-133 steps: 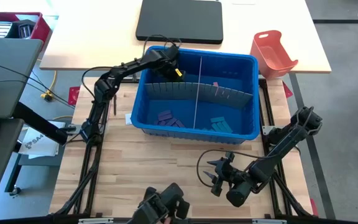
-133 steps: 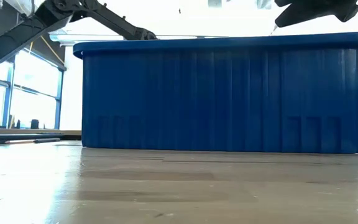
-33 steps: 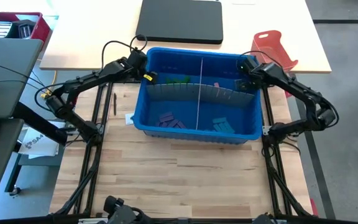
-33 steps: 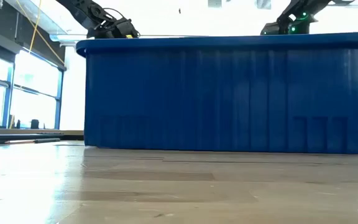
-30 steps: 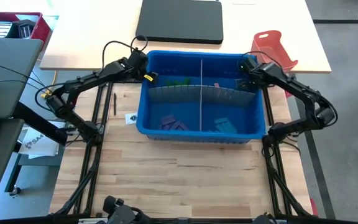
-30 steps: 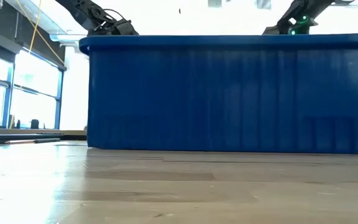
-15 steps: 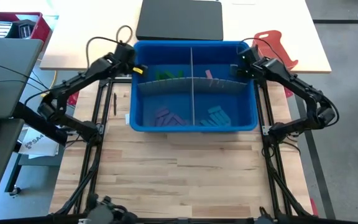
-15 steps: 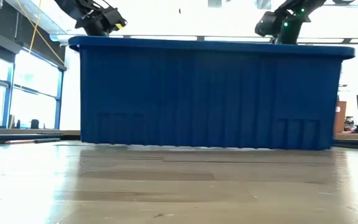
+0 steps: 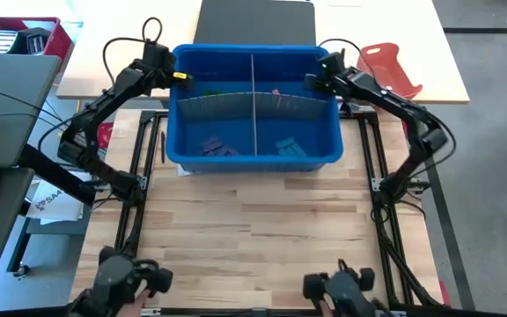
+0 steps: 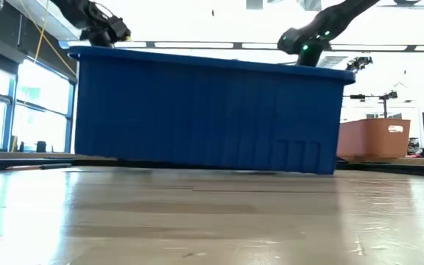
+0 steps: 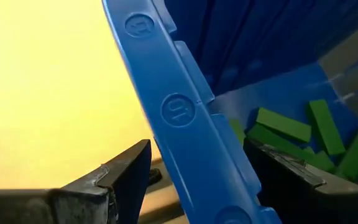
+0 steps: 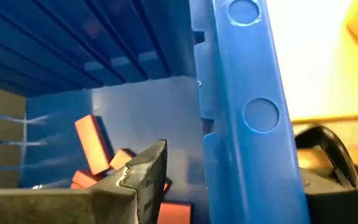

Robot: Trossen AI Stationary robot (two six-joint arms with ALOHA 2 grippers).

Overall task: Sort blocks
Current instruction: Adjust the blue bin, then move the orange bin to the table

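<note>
The blue bin [image 9: 253, 157] stands at the far middle of the wooden table, split into four compartments by grey dividers [image 9: 253, 106]. The blocks lie sorted inside: green [image 9: 214, 90] far left, pink [image 9: 275, 91] far right, purple [image 9: 214, 145] near left, teal [image 9: 287, 145] near right. My left gripper [image 9: 172, 77] is shut on the bin's left rim near the far corner. My right gripper [image 9: 317, 79] is shut on the right rim near its far corner. In the low view the bin [image 10: 205, 110] sits slanted, its left end higher. My left gripper straddles the bin's left rim [image 11: 182, 115] near the far corner, one finger [image 11: 117, 180] outside the wall and one [image 11: 291, 177] inside over the green blocks. It comes slanting down from the table's left. My right gripper straddles the right rim [image 12: 253, 118] near the far corner, one finger [image 12: 138, 177] inside by the pink blocks and one [image 12: 328, 155] outside. It comes slanting down from the table's right. Whether the bin's bottom is clear of the table I cannot tell.
An orange-red tray [image 9: 385, 75] lies on the pale table just right of the bin's far corner. A black flat pad [image 9: 253, 22] sits behind the bin. A red box [image 9: 20, 35] is far left. Bare wood [image 9: 253, 238] spreads toward the near edge, where dark devices [image 9: 341, 286] show.
Both grippers have gone toward the table's far edge, the left one also going left and clearly up, with the bin's rims between their fingers. The bin has travelled with them toward the far left, now reaching the pale table's edge, and sits slanted in the low view.
</note>
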